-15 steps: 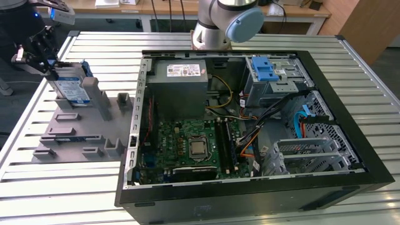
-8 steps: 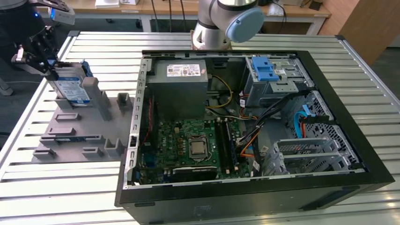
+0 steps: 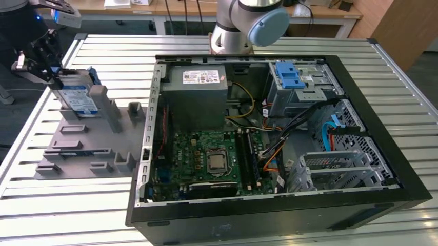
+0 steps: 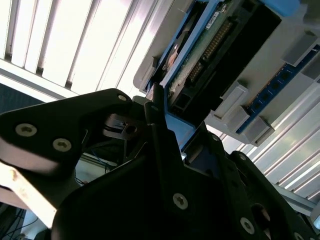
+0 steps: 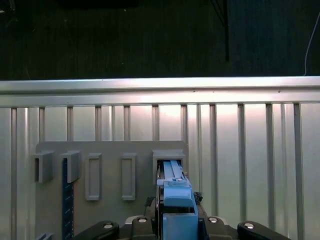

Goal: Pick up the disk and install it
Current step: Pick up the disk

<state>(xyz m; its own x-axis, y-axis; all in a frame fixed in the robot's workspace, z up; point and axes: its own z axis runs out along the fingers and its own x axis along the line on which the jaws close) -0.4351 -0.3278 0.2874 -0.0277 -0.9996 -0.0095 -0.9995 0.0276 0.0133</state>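
The disk [image 3: 77,97] is a silver-grey drive with a blue-and-white label and blue rails. It stands on edge, slightly tilted, in a slot of the grey fixture [image 3: 89,148] at the exterior view's left. My black gripper [image 3: 51,72] is at its upper end, shut on the blue-railed edge. In the second wrist view the gripper [image 4: 180,130] straddles the blue rail, with the disk's [image 4: 220,45] circuit-board side beyond it. The first wrist view has the gripper [image 5: 176,210] around the blue edge of the disk [image 5: 175,175], which is seated in the fixture [image 5: 110,150].
An open computer case [image 3: 383,205] lies on the slatted metal table [image 3: 68,205] to the exterior view's right of the fixture. Inside are a grey power supply box [image 3: 198,87], a motherboard [image 3: 212,159], cables and a metal drive cage with a blue latch [image 3: 291,77].
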